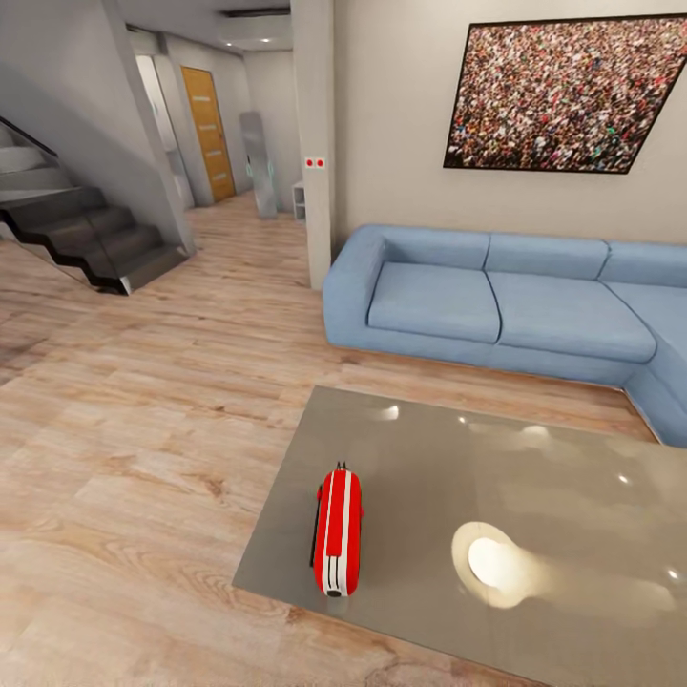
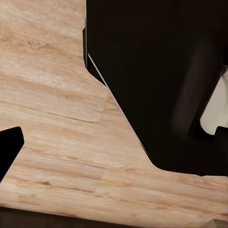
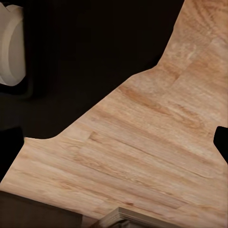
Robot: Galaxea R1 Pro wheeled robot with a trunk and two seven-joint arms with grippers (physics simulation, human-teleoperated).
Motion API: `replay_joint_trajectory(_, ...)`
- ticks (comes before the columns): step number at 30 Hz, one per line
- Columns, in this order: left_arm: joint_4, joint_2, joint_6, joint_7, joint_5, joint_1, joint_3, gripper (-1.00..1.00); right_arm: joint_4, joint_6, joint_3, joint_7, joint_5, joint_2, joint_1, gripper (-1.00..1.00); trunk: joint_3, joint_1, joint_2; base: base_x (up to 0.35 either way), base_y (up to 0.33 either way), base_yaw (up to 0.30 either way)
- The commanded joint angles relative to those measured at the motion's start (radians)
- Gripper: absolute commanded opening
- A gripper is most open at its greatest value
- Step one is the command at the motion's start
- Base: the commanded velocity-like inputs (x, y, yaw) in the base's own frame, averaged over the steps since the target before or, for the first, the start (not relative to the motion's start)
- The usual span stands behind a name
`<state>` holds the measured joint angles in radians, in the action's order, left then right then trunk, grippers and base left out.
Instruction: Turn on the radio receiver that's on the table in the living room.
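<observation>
Wood floor: light plank floor fills the near ground in the head view and runs back toward the hallway.
Left wrist view: same pale planks beneath a large black robot body part; a dark tip juts in at one edge, and I cannot tell whether the left gripper is open or closed.
Right wrist view: planks under black bodywork, a dark tip at each side edge; the right gripper's state cannot be told either.
Radio: small bright-red oblong radio receiver with white stripes and a thin black handle lies on the table, near its closest left corner, long axis pointing away from the camera.
Table: low rectangular coffee table with a glossy grey-brown glass top; a bright lamp reflection sits to the right of the radio, apart from it.
Sofa: long blue corner sofa stands beyond the table against the beige wall.
Picture: 1 framed crowd picture hangs above the sofa.
Far left: dark staircase and, further back, an orange-brown door.
</observation>
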<state>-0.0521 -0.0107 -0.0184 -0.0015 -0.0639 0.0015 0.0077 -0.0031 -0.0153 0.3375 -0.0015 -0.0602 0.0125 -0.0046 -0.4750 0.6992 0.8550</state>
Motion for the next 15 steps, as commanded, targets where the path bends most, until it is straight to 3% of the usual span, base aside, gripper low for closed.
replay_joint_trajectory(1, 0.000, 0.000, 0.000, 0.000, 0.000, 0.000, 0.000, 1.00, 0.000, 0.000, 0.000, 0.000, 0.000, 0.000, 0.000, 1.00, -0.002, 0.000, 0.000, 0.000, 0.000, 0.000)
replay_joint_trajectory(15, 0.000, 0.000, 0.000, 0.000, 0.001, 0.000, 0.000, 1.00, 0.000, 0.000, 0.000, 0.000, -0.001, 0.000, 0.000, 1.00, -0.024, 0.000, 0.000, 0.000, 0.000, 0.000)
